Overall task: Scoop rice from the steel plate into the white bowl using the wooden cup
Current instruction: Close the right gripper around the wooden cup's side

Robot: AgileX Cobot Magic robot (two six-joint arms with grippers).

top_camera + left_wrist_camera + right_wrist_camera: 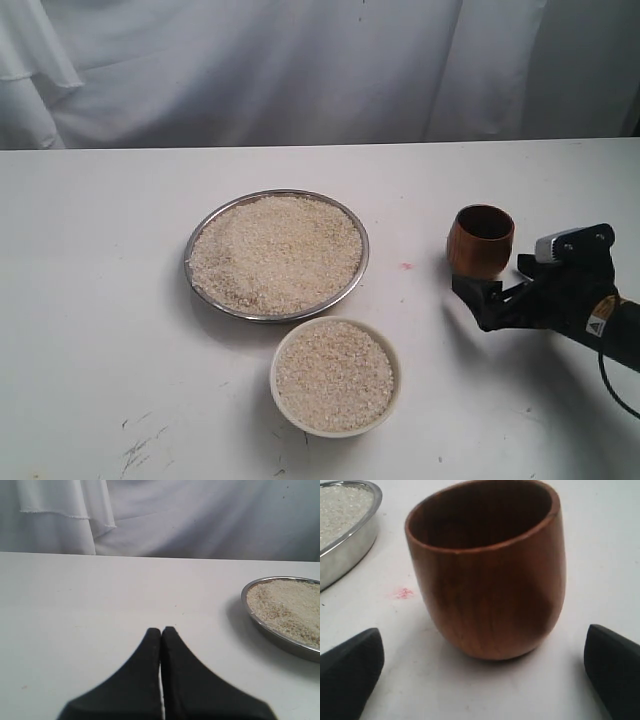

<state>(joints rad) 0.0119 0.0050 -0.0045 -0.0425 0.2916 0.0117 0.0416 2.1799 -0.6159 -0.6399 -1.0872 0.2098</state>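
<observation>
The steel plate lies mid-table, heaped with rice. Just in front of it stands the white bowl, also holding rice. To the right, the wooden cup stands upright on the table with nothing showing in its dark inside. My right gripper sits low just to the front right of the cup, open, its fingers wide to either side and not touching it. The right wrist view has the cup close ahead of that gripper. My left gripper is shut and empty, left of the plate.
A small pink mark lies on the white table between plate and cup. White cloth hangs behind the table's far edge. Dark scuffs mark the near left of the table.
</observation>
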